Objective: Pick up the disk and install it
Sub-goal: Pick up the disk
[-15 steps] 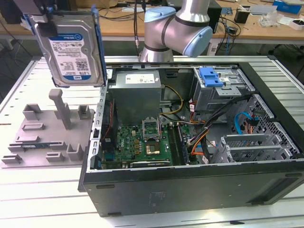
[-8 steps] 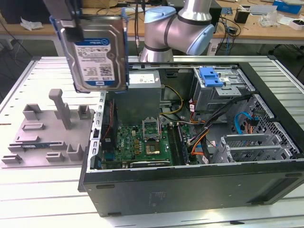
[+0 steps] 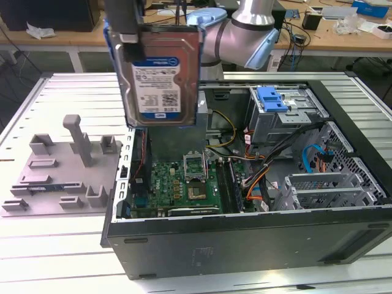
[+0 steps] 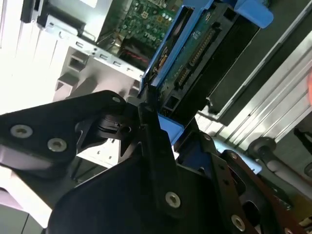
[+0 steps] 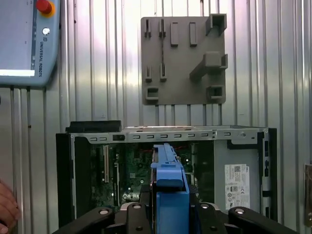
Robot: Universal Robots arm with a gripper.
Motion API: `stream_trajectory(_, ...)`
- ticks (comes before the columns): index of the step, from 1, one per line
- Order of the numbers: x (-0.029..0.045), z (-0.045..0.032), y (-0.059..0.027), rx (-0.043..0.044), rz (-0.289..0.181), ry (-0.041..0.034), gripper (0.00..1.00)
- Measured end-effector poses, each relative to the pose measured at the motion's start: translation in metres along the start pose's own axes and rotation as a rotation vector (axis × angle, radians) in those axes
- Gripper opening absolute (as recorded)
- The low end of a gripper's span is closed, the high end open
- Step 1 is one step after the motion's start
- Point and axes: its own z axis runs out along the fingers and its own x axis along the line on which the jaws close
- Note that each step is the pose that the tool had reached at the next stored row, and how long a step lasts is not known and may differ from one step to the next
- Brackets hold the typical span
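1 gripper pinches the disk by its blue carrier edge, holding it upright in the air above the open computer case. 1 grey fixture plate lies on the bench beside the case, on the exterior view's left.

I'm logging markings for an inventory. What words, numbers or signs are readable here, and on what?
On the disk, gripped by the hand: white-and-blue label, print too small to read.
On the white sticker inside the computer case: too small to read.
On the teach pendant: one small line of maker's lettering, left unquoted.
No other text is legible.
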Motion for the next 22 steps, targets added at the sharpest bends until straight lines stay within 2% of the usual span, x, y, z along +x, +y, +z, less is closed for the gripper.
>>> stream_trajectory(2,0.0072,-0.0004,-0.0128,0.0,0.0,-0.0006,0.36)
stream_trajectory(5,0.0142,-0.0007,-0.0245,0.0,0.0,-0.0009,0.36)
stream_trajectory(8,0.0269,-0.0012,-0.0449,0.0,0.0,-0.0014,0.36)
stream_trajectory(10,0.0315,-0.0014,-0.0522,-0.0001,0.0,-0.0016,0.36)
stream_trajectory(12,0.04,-0.0017,-0.0657,-0.0001,0.0,-0.0018,0.36)
stream_trajectory(17,0.0541,-0.0022,-0.0886,-0.0001,0.0,-0.0021,0.36)
stream_trajectory(19,0.0573,-0.0023,-0.094,0.0,0.0,-0.0023,0.36)
stream_trajectory(22,0.0573,-0.0024,-0.0943,0.0,0.0,-0.0022,0.36)
